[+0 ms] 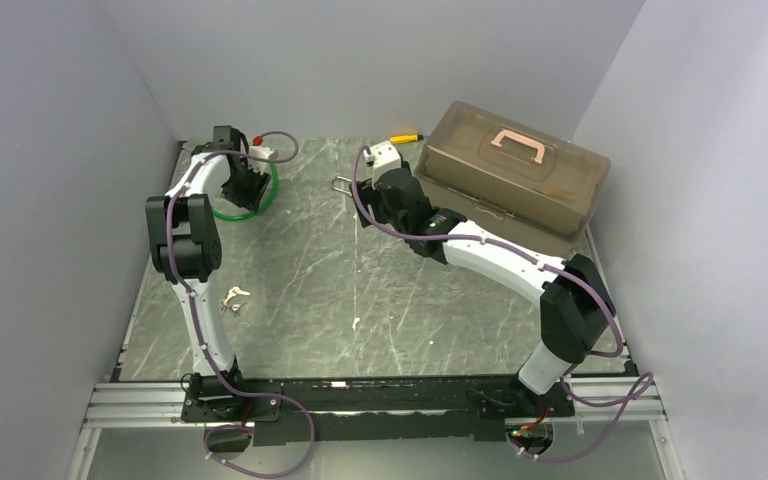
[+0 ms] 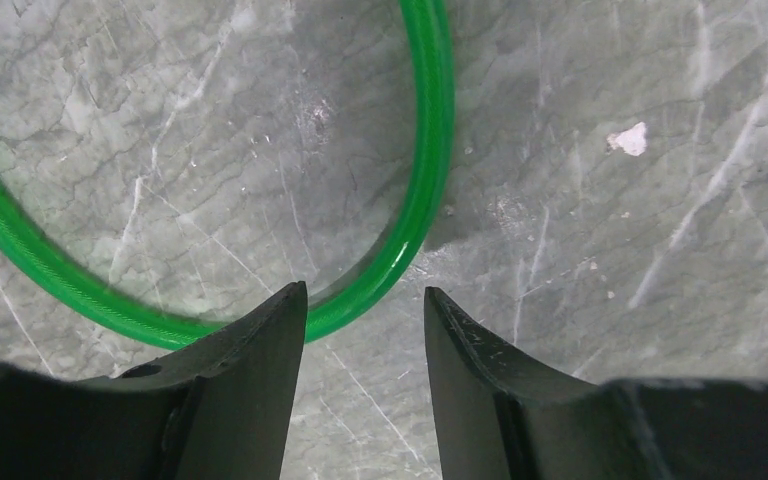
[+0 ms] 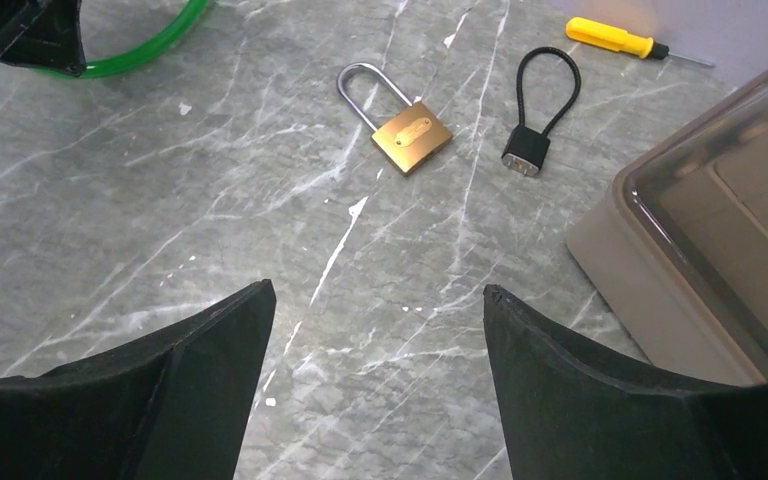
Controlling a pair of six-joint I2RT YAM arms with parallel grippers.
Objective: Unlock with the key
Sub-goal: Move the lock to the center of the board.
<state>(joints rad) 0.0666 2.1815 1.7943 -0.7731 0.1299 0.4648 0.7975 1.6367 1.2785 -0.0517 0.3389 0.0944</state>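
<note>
The key is a tiny pale metal piece lying on the marble table by the left arm's elbow, far from both grippers. The brass padlock lies flat with its steel shackle shut, a little ahead of my right gripper, which is open and empty above bare table. In the top view only the padlock's shackle shows beside the right gripper. At the far left, my left gripper hangs open over the edge of a green cable loop with nothing between its fingers.
A black cord loop with a small block lies right of the padlock. A yellow-handled tool lies beyond it. A brown lidded box fills the far right. Grey walls close in both sides and the back.
</note>
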